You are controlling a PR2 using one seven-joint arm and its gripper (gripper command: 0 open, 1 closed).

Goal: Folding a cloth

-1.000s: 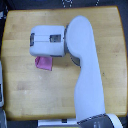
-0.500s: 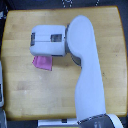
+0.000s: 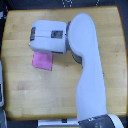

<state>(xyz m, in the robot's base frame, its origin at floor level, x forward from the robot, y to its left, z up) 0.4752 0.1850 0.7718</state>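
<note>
The pink-magenta cloth [image 3: 43,61] lies flat on the wooden tabletop [image 3: 30,92], left of centre in the exterior view. Only part of it shows; its upper edge runs under the white arm's boxy wrist section [image 3: 49,36], which hovers over it. The gripper's fingers are hidden beneath that section, so I cannot see whether they are open or shut or whether they touch the cloth. The thick white arm [image 3: 87,70] runs from the bottom right up to the wrist.
The table's edges show on all sides, with dark floor beyond. A pale object [image 3: 1,87] stands off the exterior view's left edge. Robot base parts [image 3: 95,122] sit at the bottom.
The visible part of the cloth looks slightly larger and reaches a little farther toward the exterior view's left. The arm has hardly moved.
</note>
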